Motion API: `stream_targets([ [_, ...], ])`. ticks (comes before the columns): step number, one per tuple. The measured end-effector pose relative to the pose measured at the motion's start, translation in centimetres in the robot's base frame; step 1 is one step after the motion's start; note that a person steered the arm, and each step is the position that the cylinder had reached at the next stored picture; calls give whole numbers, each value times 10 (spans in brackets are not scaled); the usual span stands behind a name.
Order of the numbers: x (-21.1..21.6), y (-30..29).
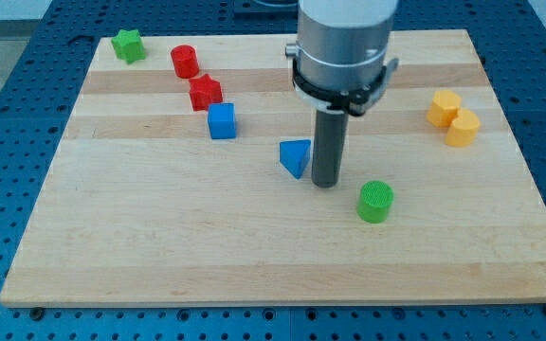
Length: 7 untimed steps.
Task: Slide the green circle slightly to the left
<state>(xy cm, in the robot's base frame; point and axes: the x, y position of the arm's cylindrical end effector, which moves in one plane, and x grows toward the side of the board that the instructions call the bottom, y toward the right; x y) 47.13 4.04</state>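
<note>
The green circle, a short green cylinder, stands on the wooden board right of centre, toward the view's bottom. My tip is just to its upper left, a small gap apart from it. A blue triangle sits close to the left of the rod, almost touching it.
A blue cube lies left of centre. A red star-like block and a red cylinder sit above it. A green star is at the top left corner. Two yellow blocks sit together at the right. The wooden board lies on a blue perforated table.
</note>
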Motion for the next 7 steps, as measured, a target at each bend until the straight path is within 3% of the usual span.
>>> stream_targets([
  [2, -15, -35],
  [3, -15, -2],
  [4, -15, 71],
  [5, 22, 130],
  [6, 64, 147],
  [7, 69, 129],
])
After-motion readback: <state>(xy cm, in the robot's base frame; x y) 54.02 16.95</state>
